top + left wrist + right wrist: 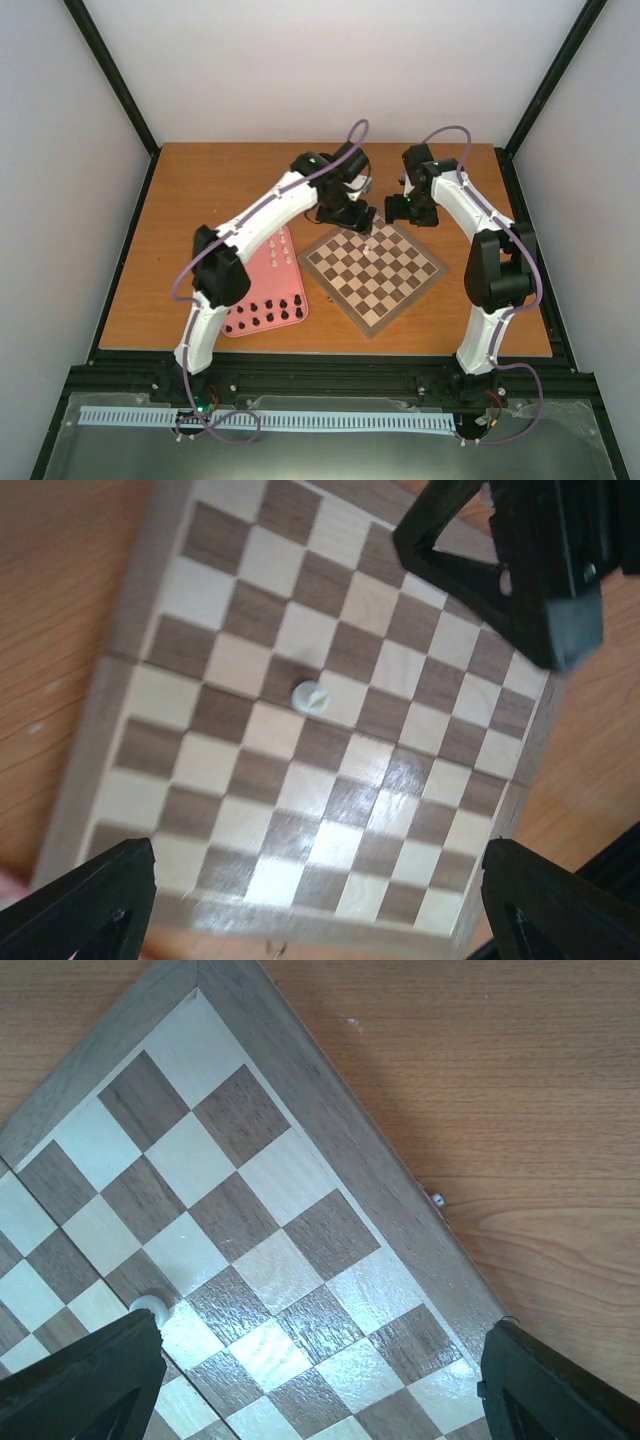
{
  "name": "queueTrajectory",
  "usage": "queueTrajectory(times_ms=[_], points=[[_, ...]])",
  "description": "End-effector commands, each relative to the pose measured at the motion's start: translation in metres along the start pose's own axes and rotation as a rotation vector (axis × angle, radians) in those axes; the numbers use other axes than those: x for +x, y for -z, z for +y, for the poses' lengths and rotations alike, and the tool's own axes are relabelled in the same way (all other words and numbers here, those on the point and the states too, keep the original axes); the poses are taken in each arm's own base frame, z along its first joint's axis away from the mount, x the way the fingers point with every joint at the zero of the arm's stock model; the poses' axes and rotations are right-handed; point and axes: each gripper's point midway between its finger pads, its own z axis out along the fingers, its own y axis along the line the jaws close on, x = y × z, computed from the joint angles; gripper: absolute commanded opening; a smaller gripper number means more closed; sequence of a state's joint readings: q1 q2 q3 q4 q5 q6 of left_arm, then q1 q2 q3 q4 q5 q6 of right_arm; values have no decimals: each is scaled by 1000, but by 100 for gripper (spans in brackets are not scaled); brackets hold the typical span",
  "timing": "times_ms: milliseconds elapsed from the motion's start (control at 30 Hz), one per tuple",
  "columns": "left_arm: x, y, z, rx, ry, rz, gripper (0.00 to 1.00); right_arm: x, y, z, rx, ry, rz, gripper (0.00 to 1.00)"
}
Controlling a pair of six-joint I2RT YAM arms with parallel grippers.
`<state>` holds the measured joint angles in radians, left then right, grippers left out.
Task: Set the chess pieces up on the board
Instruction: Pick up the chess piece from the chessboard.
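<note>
The board (395, 285) lies as a diamond on the table's centre right. One cream-white chess piece (367, 248) stands on it near the middle. My left gripper (352, 218) hangs just behind that piece, open and holding nothing. In the left wrist view the piece (310, 696) stands alone on the board (250, 570), well ahead of the left gripper (320, 910). My right gripper (403, 210) hovers open over the board's far edge. In the right wrist view the piece (148, 1305) peeks out beside the right gripper's (320, 1395) left finger (85, 1380), above the board (290, 1170).
A pink tray (292, 280) lies left of the board, with black pieces (265, 318) along its near end and white pieces (280, 250) further back. The right gripper's black body (520, 560) shows in the left wrist view. Bare wooden table (500, 1080) borders the board.
</note>
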<state>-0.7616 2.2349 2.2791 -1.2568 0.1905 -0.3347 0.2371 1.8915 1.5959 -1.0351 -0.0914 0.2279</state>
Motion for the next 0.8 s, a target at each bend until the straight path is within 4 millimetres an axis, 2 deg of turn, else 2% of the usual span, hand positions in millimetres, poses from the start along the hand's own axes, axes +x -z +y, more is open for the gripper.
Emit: queueTrajectory(times_ms=[0,100,233,367,467,533,767], points=[[4,52,47,-92,15,-68,91,0,10,16,-30,8,-19,86],[11,74,94,-164,73,-89,92,3,8,36,-55,49,-4,85],[19,103,166,-237,209,-118,91,17,-2,79,-81,136,42,84],[31,122,213,-278,309,-140,91,36,-19,106,-93,171,102,81],[41,126,232,-266,373,-148,91,43,-28,111,-89,167,133,76],[46,125,236,-263,389,-147,91,45,-31,109,-70,161,148,74],[55,123,238,-264,397,-136,91,56,-42,95,-2,157,192,64]])
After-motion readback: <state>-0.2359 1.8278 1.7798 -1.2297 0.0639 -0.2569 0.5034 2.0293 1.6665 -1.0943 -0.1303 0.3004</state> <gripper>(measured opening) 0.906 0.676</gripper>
